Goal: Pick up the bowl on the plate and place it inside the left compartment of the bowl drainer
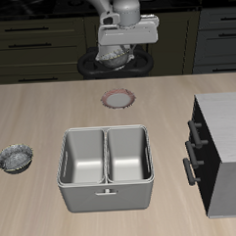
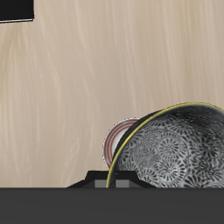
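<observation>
Clamped on the bowl (image 2: 171,149) high above the plate (image 1: 120,97), the pincer (image 1: 115,53) could drop it if the rim slips.

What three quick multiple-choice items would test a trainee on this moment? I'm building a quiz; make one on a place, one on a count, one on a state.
1. Where is the bowl of the task?
A. On the plate
B. Held up in the hand
C. In the bowl drainer

2. How many wells has the bowl drainer?
A. One
B. Two
C. Three

3. What lies in the left compartment?
A. Nothing
B. A bowl
C. A plate

Key: 1 B, the hand holds it above the bare plate. 2 B, a central wall splits the tub in two. 3 A, its grey floor shows bare; the twin bowl sits on the table beside the drainer.
</observation>
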### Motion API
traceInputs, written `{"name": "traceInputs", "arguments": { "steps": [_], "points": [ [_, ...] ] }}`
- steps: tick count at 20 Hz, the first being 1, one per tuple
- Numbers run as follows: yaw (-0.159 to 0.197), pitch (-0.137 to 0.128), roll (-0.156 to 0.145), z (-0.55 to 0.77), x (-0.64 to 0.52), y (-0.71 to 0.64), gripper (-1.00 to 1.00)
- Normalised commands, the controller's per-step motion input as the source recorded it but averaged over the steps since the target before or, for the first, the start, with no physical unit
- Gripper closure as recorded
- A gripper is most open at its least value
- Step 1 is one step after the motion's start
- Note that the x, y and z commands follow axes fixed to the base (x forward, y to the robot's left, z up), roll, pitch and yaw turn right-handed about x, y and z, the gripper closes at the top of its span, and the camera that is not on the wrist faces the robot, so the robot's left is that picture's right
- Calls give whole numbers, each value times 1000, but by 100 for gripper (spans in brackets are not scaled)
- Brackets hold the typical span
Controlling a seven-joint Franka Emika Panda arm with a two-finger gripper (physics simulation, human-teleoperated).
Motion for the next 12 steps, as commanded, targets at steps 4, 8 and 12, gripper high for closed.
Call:
{"name": "traceInputs", "arguments": {
  "steps": [4,8,12],
  "points": [
    [13,0,-7,63,101,-64,100],
    [25,-10,-13,105,178,-95,100],
    [8,22,-11,69,297,-151,100]
  ]
}}
